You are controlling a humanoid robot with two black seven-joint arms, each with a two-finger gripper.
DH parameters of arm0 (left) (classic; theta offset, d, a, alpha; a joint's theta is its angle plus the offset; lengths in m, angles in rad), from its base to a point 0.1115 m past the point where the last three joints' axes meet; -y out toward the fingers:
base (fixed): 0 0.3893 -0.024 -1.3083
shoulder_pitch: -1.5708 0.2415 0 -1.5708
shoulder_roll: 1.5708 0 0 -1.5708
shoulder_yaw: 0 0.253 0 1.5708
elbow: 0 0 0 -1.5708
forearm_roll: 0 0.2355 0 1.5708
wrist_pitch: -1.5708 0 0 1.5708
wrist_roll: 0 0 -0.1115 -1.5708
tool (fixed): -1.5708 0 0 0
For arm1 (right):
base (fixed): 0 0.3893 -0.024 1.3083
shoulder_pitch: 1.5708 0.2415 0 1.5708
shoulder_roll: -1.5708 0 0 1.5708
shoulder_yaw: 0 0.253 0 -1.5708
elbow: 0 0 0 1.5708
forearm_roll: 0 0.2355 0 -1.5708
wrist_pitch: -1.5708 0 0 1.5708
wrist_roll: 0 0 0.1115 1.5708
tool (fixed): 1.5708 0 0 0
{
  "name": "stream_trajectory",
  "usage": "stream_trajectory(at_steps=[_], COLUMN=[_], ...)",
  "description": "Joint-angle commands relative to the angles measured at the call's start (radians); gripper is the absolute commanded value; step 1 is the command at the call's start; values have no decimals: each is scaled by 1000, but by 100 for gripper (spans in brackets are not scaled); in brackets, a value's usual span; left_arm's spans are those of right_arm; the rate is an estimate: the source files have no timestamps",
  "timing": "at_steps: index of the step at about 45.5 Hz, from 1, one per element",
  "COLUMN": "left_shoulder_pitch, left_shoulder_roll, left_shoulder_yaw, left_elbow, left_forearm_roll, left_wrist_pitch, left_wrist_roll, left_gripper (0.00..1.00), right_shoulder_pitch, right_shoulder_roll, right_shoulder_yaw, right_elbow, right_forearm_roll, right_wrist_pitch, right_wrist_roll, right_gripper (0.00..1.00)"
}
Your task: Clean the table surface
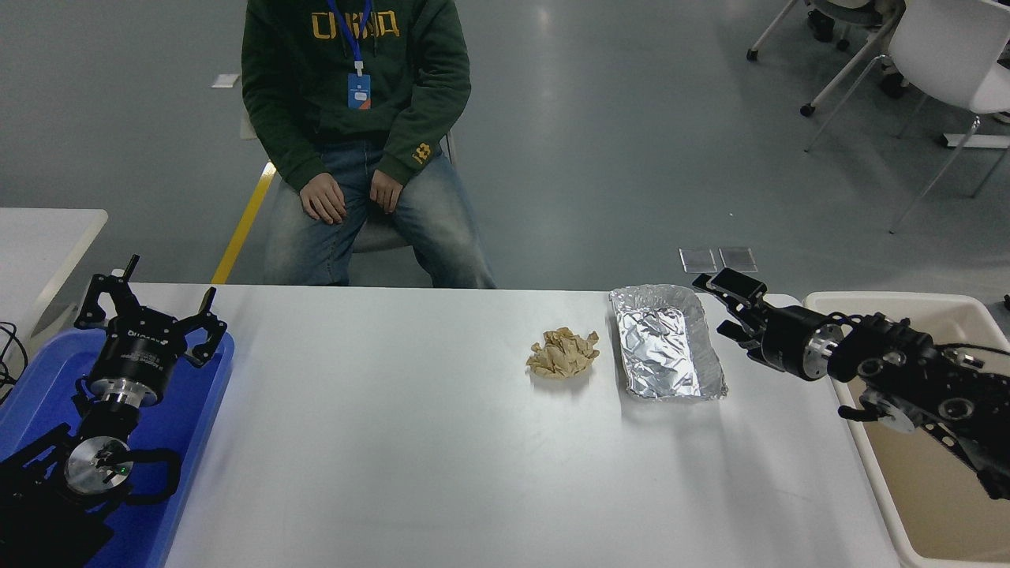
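Observation:
The wide white table surface (442, 457) carries a crumpled brown paper wad (562, 353) and, to its right, an empty silver foil tray (667, 343). My right gripper (716, 309) reaches in from the right edge and lies almost level, pointing left. It is open and empty, its fingers just off the foil tray's right rim. My left gripper (148, 304) is parked at the lower left over the blue tray, open and empty.
A blue plastic tray (189, 410) lies under the left arm at the table's left end. A beige bin (923, 473) stands off the table's right end, below my right arm. A person sits at the far side with hands on the knees. White chairs stand at the top right.

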Motion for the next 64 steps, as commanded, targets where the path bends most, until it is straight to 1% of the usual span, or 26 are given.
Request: stream_trajectory(at_steps=[1,8,10,13,17,22,28,31,32,36,41,48,56,64], left_shoulder_pitch=[1,-1,-1,-1,-1,-1,-1,-1,-1,-1,-1,-1,-1,-1], left_shoulder_roll=[0,0,0,0,0,0,0,0,0,0,0,0,0,0], left_shoulder_yaw=[0,0,0,0,0,0,0,0,0,0,0,0,0,0], left_elbow=[0,0,0,0,0,0,0,0,0,0,-1,0,0,0], left_forearm_roll=[0,0,0,0,0,0,0,0,0,0,0,0,0,0], left_wrist_pitch=[0,0,0,0,0,0,0,0,0,0,0,0,0,0], left_wrist_roll=[0,0,0,0,0,0,0,0,0,0,0,0,0,0], left_gripper=[100,100,100,100,100,100,100,100,100,100,100,100,100,100], right_shoulder_pitch=[107,142,145,149,145,135,116,100,80,44,11,-13,-34,-66], right_shoulder_roll=[2,20,36,68,125,168,200,235,276,336,382,393,410,454], right_shoulder_yaw=[-209,-309,-329,-366,-448,-502,-507,-508,-510,-511,-533,-527,-533,-534], right_elbow=[-16,-45,-60,-97,-179,-226,-250,-308,-372,-474,-542,-552,-568,-644], right_forearm_roll=[-115,-168,-171,-187,-213,-211,-213,-213,-213,-211,-204,-164,-63,-55], right_wrist_pitch=[-73,-110,-130,-179,-246,-265,-273,-291,-300,-296,-291,-288,-285,-283], right_wrist_roll=[2,3,17,54,66,66,66,66,66,66,66,62,59,57], right_gripper=[99,99,100,100,100,100,100,100,100,100,100,100,100,99])
